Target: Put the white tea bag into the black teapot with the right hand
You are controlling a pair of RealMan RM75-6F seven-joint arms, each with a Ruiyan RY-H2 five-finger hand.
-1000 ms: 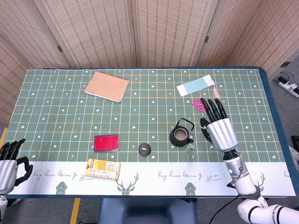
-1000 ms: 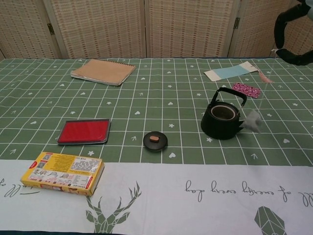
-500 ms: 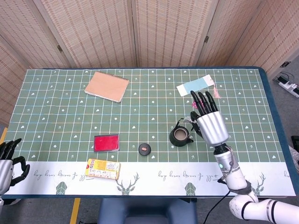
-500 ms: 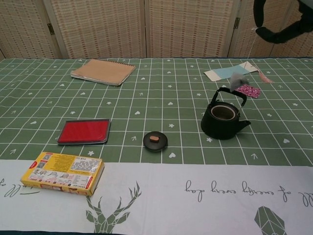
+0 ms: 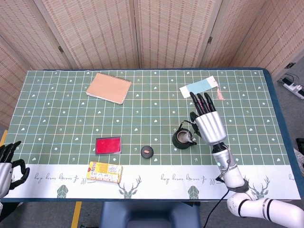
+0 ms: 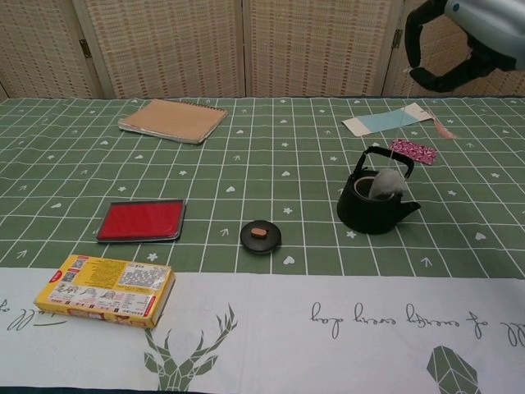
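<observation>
Right hand: the right hand [image 5: 207, 124] hung over the table just to the right of the teapot, fingers stretched out flat and close together as seen from the head camera. In the chest view dark curled fingers [image 6: 428, 45] and part of the silver hand showed at the top edge.

Grip: I couldn't actually see the pinch, but the bag was dangling under that hand, so I'd guess its string was caught between thumb and a finger.

Tea bag: the white tea bag [image 6: 387, 184] hung right at the mouth of the black teapot [image 6: 373, 195], just under the raised handle. Bottom corner looked to be at or barely inside the rim — couldn't tell if it touched.

Key relation: the bag sat straight below the fingers with its long side running up and down, almost centred on the opening. So my read is that the next move is mostly a straight drop, with the handle as the thing to snag on.

Left hand: the left hand [image 5: 8, 161] was way off at the near left corner, fingers loosely curled and holding nothing — far from the pot.

Lid: the small round lid [image 6: 260, 235] lay on the cloth to the left of the pot, so the opening was free.
</observation>
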